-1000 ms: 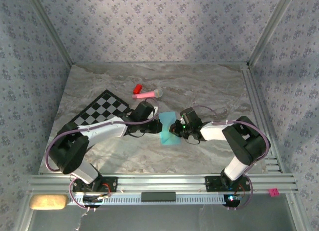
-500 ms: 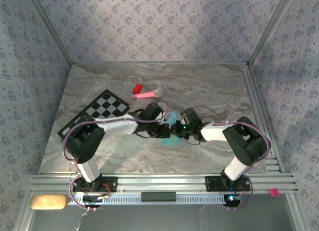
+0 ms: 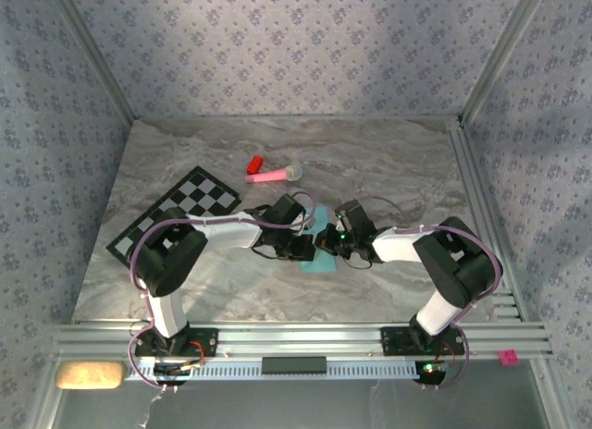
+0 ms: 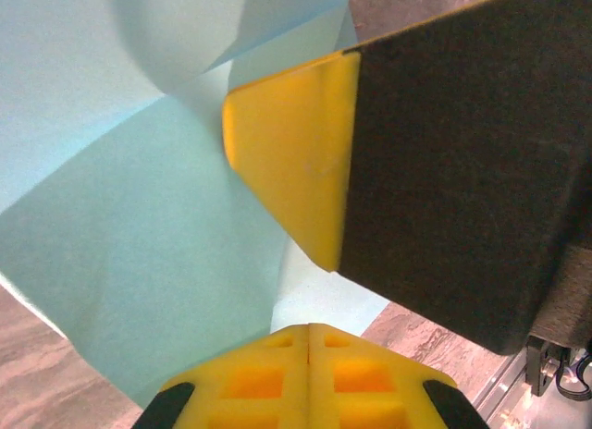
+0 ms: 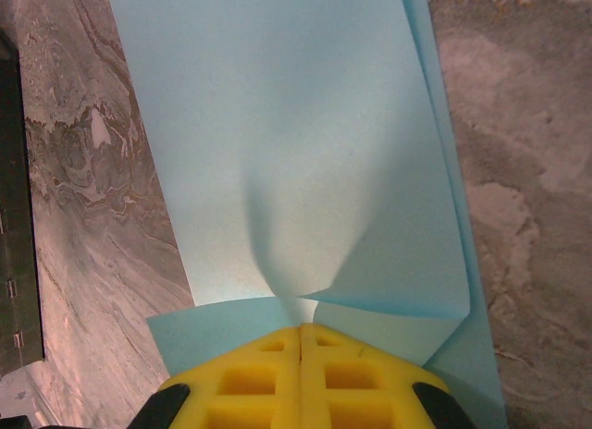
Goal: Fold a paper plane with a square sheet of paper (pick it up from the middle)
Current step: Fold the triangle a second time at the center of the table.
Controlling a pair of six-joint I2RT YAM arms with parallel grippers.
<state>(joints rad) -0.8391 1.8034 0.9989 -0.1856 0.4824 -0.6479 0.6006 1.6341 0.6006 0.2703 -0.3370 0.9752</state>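
Here, seen from above, two robot arms meet at the middle of a marble-patterned desk (image 3: 398,161), over a light-blue sheet of paper (image 3: 319,263) that lies partly folded between them. The right fingers (image 5: 250,378) are closed on an edge of the sheet, and the paper puckers into a soft ridge where they pinch it. The left fingers (image 4: 245,383) are closed too, with paper running right up to their tips; whether they actually pinch it cannot be told. A checkered mat (image 3: 180,212) and a pink stick toy (image 3: 273,175) lie apart, to the left and farther back. The step looks like an early fold, with no plane shape yet. To do it well, the pinching arm should hold the sheet steady while the other presses flat along the fold, edges lined up, moving slowly so the thin paper neither tears nor slips.
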